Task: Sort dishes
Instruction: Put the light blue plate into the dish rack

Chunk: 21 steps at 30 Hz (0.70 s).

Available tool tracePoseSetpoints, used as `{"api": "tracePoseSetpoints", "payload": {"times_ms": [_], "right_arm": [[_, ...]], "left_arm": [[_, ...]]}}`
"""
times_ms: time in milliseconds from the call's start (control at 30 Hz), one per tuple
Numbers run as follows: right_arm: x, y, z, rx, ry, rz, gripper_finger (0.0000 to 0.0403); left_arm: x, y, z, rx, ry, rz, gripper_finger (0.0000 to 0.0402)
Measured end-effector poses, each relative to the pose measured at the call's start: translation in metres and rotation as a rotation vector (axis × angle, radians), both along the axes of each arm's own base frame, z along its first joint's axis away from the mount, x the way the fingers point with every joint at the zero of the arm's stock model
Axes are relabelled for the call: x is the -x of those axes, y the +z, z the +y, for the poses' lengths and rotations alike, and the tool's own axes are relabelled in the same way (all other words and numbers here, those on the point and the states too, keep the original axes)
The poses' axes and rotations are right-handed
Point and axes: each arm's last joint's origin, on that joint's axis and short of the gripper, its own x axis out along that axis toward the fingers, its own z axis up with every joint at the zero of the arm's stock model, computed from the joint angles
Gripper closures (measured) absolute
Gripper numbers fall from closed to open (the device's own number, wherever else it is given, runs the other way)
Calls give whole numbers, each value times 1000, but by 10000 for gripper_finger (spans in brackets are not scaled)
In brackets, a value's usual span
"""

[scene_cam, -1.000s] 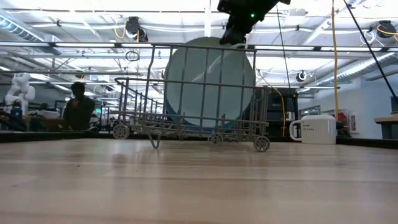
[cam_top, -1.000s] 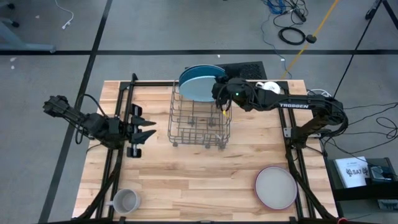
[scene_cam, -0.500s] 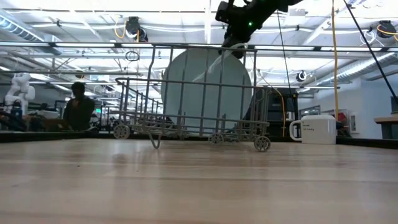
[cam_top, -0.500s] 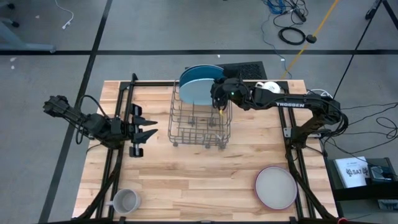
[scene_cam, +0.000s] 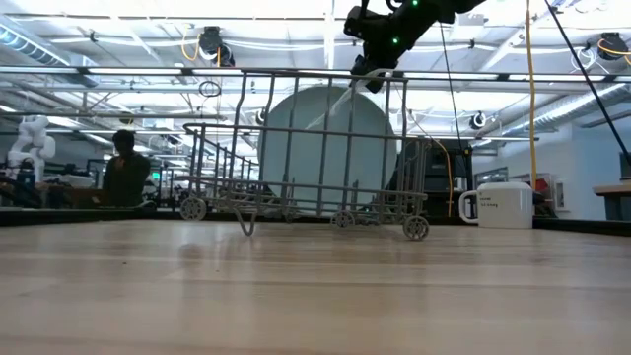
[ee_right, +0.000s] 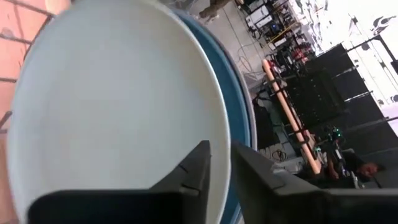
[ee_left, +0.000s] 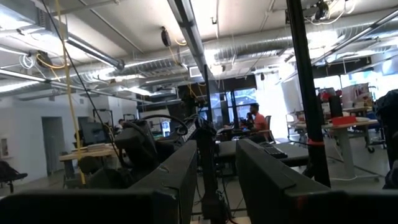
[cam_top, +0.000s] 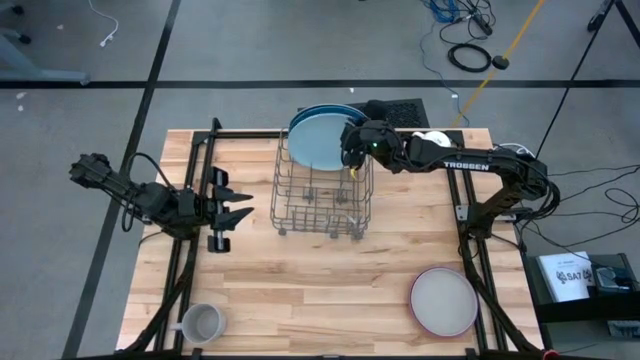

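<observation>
A light blue plate (cam_top: 318,142) stands on edge at the far end of the wire dish rack (cam_top: 320,200). It also shows in the low view (scene_cam: 325,148). A dark blue plate (cam_top: 322,109) stands right behind it, and its rim shows in the right wrist view (ee_right: 244,118). My right gripper (cam_top: 352,158) is opening around the light blue plate's upper right rim, above the rack. My left gripper (cam_top: 236,202) is open and empty at the table's left, clear of the rack. A pink-rimmed grey plate (cam_top: 443,301) lies flat at the near right. My right gripper is letting go of the light blue plate's rim (ee_right: 219,134) between its two fingers, at the plate's upper right (scene_cam: 367,97). The fingers come from above and from the table's right, slanting down. The plate stands nearly upright, its lower part down inside the rack.
A white mug (cam_top: 432,140) stands at the far right behind my right arm, and also shows in the low view (scene_cam: 498,205). A grey mug (cam_top: 200,322) stands at the near left corner. Bare wood lies between the rack and the table's near edge.
My right gripper has gone down a little with the light blue plate. The plate has sunk deeper into the rack, so its top edge now stands lower, in front of the dark blue plate.
</observation>
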Motion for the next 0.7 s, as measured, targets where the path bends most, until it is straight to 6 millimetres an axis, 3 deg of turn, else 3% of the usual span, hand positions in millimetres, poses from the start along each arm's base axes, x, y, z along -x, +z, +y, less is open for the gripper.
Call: {"api": "tracePoseSetpoints", "payload": {"times_ms": [367,500,700], "right_arm": [[-3,4,5,53,7,4,212],[-6,14,18,138,23,24,203],[-1,52,45,188,76,-75,209]], "left_arm": [[0,0,0,1,0,0,288],[0,0,0,1,0,0,288],[0,0,0,1,-1,-1,288]]}}
